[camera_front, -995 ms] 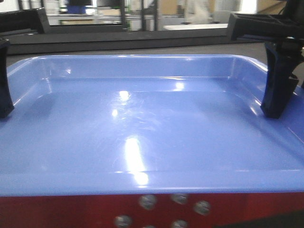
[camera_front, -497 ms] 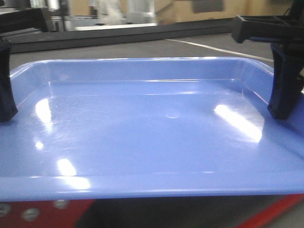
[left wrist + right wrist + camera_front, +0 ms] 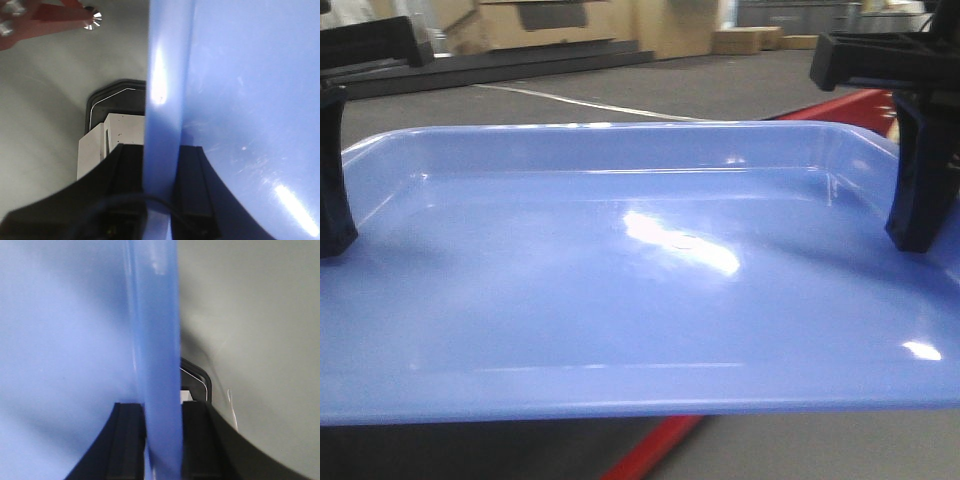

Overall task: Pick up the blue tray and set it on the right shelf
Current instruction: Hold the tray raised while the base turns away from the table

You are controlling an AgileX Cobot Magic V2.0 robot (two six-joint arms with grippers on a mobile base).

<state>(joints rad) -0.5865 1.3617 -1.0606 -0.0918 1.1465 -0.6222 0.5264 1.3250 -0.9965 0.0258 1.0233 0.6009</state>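
Blue tray [image 3: 620, 300] hangs level over grey floor [image 3: 720, 95]; left gripper [image 3: 159, 170] clamps its 9 o'clock rim, right gripper [image 3: 161, 420] its 3 o'clock rim.

The left hand [image 3: 160, 160] rose from its wrist view's bottom edge, black fingers [image 3: 125, 170] pinched on either side of the blue tray [image 3: 250, 100] rim. The right hand [image 3: 161, 415] did likewise. In the front view both pointed downward at the frame's sides.
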